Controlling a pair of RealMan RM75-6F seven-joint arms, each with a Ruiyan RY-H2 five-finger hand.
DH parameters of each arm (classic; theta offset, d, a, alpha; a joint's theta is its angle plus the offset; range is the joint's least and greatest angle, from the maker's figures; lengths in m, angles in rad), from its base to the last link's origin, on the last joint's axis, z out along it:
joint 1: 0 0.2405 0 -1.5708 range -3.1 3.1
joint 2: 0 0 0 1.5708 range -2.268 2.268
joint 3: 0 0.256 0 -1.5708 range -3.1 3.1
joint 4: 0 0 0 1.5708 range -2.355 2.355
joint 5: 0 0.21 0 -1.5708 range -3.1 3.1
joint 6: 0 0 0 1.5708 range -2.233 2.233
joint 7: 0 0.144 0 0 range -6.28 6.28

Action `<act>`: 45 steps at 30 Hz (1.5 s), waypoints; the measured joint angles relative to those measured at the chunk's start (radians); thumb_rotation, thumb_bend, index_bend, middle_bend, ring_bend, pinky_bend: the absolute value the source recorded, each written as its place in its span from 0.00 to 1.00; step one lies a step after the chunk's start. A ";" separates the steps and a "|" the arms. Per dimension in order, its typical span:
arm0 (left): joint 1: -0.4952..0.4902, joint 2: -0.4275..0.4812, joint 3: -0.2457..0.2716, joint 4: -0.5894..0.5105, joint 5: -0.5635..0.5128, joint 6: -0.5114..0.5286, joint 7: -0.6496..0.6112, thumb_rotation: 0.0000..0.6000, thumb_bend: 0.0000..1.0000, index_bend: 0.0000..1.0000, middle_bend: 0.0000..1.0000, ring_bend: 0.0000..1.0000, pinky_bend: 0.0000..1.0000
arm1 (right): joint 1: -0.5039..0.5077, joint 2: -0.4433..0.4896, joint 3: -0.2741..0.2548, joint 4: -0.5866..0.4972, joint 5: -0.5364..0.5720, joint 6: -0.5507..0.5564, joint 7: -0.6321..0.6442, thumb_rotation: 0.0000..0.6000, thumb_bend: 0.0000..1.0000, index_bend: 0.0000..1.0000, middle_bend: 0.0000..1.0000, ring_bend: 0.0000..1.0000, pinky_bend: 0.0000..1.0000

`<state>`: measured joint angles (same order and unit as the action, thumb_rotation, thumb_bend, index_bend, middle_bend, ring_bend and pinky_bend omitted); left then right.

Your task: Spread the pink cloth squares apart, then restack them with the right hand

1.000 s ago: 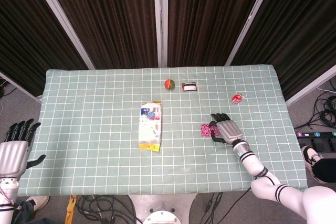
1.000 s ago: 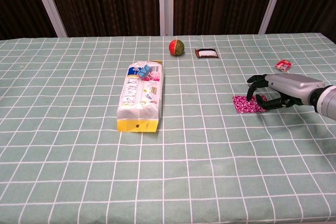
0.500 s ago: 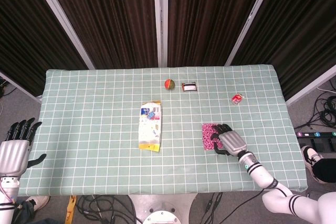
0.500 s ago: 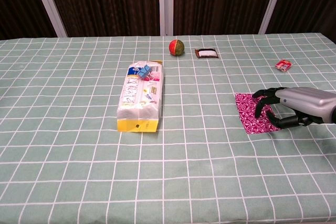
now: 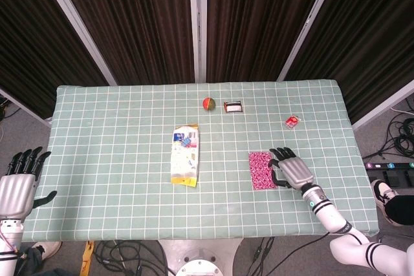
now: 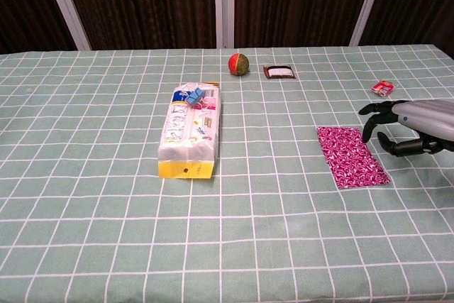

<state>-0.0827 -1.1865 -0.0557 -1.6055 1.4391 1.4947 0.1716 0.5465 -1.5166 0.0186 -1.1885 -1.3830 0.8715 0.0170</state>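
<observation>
Dark curtains with pale metal posts stand behind the surface [image 5: 97,114], which is covered by a green cloth with a white grid. On the right part lies the pink cloth [image 5: 262,170], flat and spread as a long rectangle with a white pattern; I cannot tell how many squares it has. The right robot hand [image 5: 292,169] is just beside its right edge, fingers apart and slightly bent, holding nothing; in the chest view the right robot hand [image 6: 406,127] is clear of the cloth [image 6: 352,155].

Near the middle lies a clear plastic package [image 6: 189,131] with a yellow end; a small blue clip lies on top of it, and its printing is too small to read. At the far side are a red and green ball [image 6: 239,64], a small dark box with a white label [image 6: 279,72], unreadable, and a small red packet [image 6: 382,88].

The left robot hand [image 5: 18,182] is off the surface at the left edge, fingers straight and apart, empty.
</observation>
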 measured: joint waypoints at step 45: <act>0.003 -0.002 0.002 0.002 -0.005 -0.006 0.000 1.00 0.02 0.20 0.19 0.10 0.12 | 0.018 -0.065 0.005 0.086 -0.006 -0.037 0.023 0.30 0.62 0.34 0.05 0.00 0.00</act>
<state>-0.0799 -1.1880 -0.0536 -1.6031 1.4343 1.4883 0.1720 0.5648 -1.5812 0.0239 -1.1021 -1.3889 0.8340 0.0400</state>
